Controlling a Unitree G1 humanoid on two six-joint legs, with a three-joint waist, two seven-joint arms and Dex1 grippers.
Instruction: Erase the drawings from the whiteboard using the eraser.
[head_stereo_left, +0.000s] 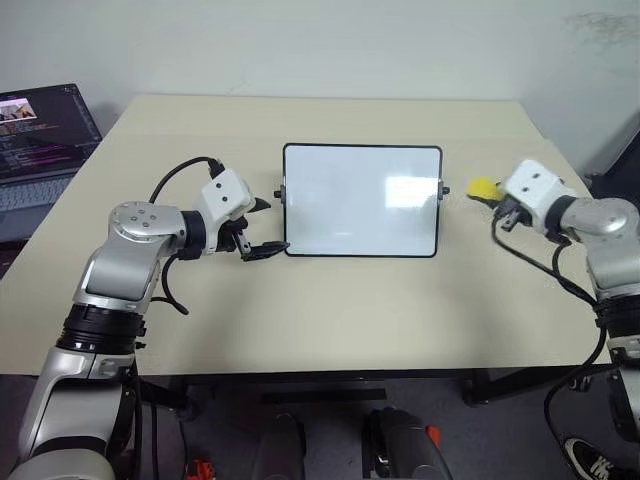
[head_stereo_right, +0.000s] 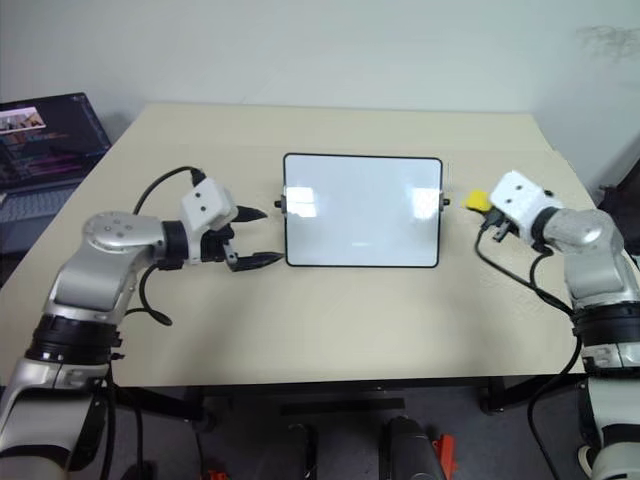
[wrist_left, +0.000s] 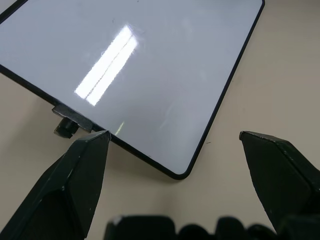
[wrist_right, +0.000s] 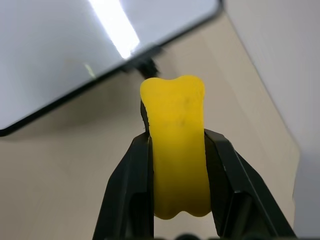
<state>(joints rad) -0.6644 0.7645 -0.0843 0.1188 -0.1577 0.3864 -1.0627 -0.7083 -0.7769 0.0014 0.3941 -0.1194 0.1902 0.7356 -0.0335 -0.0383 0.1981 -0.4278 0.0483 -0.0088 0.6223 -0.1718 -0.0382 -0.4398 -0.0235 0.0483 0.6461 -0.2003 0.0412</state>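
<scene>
The right gripper (wrist_right: 175, 150) is clenched on the eraser (wrist_right: 177, 150), a small yellow block with rounded, waisted ends that juts out past the black fingers. It hangs just off the right short edge of the whiteboard (head_stereo_left: 362, 200), near the small black knob there, so the board lies to the gripper's left, toward the middle of the table (head_stereo_left: 300, 320). The board lies flat, its long axis running side to side across the table, and the right arm is the one placed to sweep in over it.

The left gripper (head_stereo_left: 262, 228) stands spread wide with nothing in it, its pointed black tips at the board's near left corner; the left wrist view does not settle whether either tip touches the frame.

The whiteboard is glossy white in a thin black frame with rounded corners, throwing back streaks of ceiling light. I can make out no blue strokes on it, so the surface looks clean or close to it. The table is matte beige. A laptop (head_stereo_left: 40, 140) sits open far left.
</scene>
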